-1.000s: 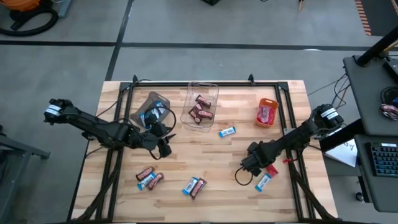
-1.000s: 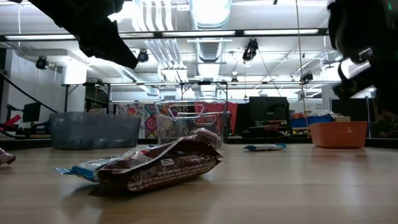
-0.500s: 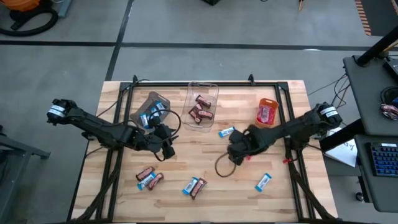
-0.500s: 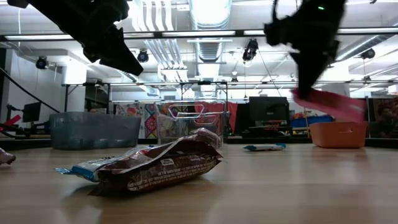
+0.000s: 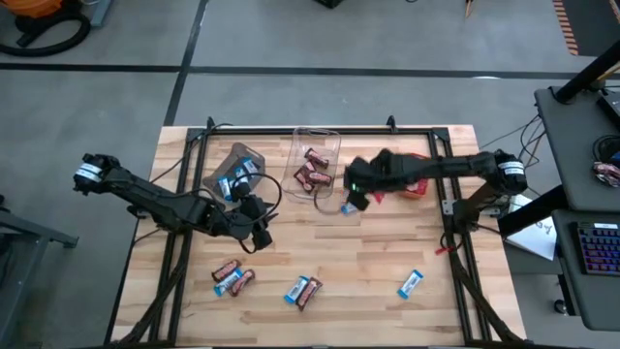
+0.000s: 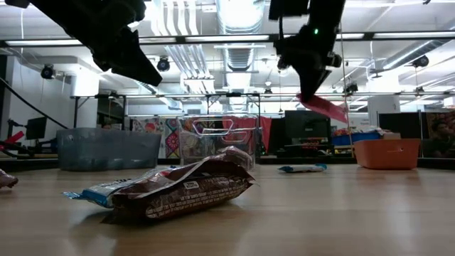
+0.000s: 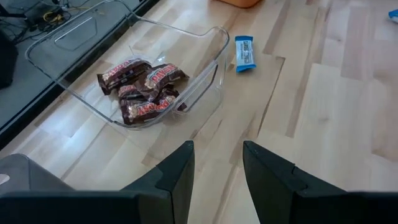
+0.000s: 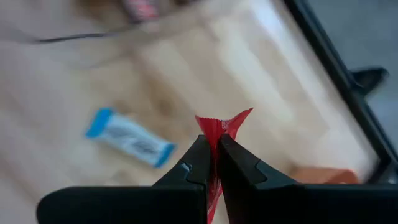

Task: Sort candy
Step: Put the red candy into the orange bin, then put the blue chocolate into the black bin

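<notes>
A: Right jaws [image 8: 213,163] pinched tight on a red candy [image 6: 323,107] — it hangs aslant, long axis sloping down, above the worktop [image 5: 387,254] near the clear bin [image 5: 329,141].
B: Left jaws [image 7: 217,168] apart, empty.

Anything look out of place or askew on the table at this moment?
The grey bin sits skewed, unlike the squarer clear bin. Otherwise unsorted candy simply lies loose, and the right gripper pinches a red candy by its end.

Robotics lab or workshop: concrete floor [image 5: 291,39], exposed ceiling ducts [image 6: 238,18], strip lights, monitors [image 6: 306,128] on benches, keyboard [image 5: 596,247] beside wooden table [image 5: 358,262].
</notes>
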`<action>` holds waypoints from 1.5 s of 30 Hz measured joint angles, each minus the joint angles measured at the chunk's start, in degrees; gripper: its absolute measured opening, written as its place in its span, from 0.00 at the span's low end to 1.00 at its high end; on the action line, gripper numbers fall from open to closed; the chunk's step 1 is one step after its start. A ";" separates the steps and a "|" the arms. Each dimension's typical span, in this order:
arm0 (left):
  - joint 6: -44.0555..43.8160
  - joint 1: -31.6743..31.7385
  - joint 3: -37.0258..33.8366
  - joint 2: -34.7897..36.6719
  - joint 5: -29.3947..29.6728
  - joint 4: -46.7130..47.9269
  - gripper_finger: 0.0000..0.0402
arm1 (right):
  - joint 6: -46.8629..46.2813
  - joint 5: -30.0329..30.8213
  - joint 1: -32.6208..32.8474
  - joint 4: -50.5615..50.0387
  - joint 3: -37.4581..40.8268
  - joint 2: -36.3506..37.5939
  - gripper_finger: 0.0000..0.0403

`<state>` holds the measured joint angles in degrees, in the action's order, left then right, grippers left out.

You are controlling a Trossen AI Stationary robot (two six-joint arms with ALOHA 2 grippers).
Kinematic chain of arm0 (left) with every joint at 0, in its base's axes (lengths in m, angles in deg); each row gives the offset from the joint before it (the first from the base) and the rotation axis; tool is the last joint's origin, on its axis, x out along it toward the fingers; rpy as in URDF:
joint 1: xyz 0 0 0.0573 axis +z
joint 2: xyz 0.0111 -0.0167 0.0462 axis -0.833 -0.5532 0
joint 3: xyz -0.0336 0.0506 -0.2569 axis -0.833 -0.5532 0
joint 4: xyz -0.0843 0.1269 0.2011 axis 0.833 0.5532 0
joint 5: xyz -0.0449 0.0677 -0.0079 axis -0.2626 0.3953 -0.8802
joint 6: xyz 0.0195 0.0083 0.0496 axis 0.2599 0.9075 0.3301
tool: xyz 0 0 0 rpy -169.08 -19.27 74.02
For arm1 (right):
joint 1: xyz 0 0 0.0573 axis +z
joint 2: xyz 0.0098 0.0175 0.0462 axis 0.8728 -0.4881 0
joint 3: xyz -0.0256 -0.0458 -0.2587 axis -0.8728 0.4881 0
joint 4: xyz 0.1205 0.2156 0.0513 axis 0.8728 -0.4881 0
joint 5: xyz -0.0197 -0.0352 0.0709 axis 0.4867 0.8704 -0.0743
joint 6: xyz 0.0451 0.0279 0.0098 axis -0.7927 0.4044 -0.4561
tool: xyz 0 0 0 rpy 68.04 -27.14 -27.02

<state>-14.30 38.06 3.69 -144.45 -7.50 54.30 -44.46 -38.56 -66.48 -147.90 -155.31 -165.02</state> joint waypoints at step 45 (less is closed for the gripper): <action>-2.01 -0.11 0.00 -0.46 0.00 -0.13 0.30 | -15.17 5.88 -28.59 -7.09 16.98 0.82 0.36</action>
<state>-16.31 37.95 3.69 -144.91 -7.50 54.17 -59.63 -32.67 -95.07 -154.99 -138.33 -164.21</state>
